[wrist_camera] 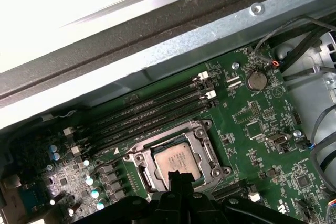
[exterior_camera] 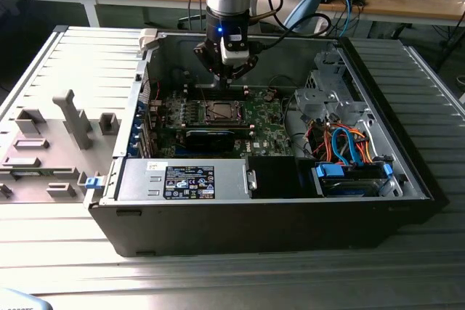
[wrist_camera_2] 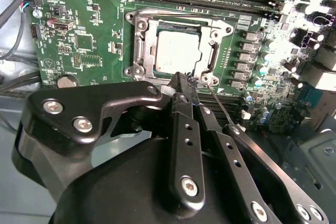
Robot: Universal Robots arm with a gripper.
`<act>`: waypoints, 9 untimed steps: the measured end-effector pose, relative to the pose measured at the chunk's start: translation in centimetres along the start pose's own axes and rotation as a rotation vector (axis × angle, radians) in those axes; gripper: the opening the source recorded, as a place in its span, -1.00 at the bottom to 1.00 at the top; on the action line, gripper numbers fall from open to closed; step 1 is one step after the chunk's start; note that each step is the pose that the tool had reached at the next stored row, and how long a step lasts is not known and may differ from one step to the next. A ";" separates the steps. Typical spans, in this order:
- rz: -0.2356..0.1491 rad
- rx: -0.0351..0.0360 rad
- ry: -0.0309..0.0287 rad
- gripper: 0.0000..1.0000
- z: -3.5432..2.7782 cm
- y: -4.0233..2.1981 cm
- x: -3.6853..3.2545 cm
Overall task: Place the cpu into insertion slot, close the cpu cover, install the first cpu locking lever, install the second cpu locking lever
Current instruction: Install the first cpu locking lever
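The cpu lies flat in its socket on the green motherboard, silver-grey top up; it also shows in the first wrist view and the exterior view. The cpu cover is down around it as a silvery frame. A thin wire locking lever slants away from one corner of the socket, close beside my fingers. My gripper hangs just above the socket's edge with its black fingers pressed together and nothing visible between them. From outside, the gripper is inside the open case.
Memory slots run along one side of the socket. A long black card, a power supply and a drive bay with orange and blue cables crowd the case. A grey fixture tray lies at the exterior view's left.
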State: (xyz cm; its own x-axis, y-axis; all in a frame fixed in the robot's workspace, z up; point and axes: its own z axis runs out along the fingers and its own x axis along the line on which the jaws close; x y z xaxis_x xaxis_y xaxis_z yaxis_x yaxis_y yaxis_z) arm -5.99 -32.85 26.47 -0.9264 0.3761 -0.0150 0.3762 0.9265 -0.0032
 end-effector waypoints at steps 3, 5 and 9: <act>-0.007 -0.0001 0.0000 -0.79 0.00 0.00 0.00; -0.011 -0.0002 -0.0001 -0.79 0.00 0.00 0.00; -0.018 -0.0002 -0.0001 -0.79 0.00 0.00 0.00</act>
State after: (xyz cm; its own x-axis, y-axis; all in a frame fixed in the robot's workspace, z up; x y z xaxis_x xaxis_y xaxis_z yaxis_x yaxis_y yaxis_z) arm -5.99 -32.85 26.48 -0.9332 0.3591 -0.0150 0.3592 0.9333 -0.0032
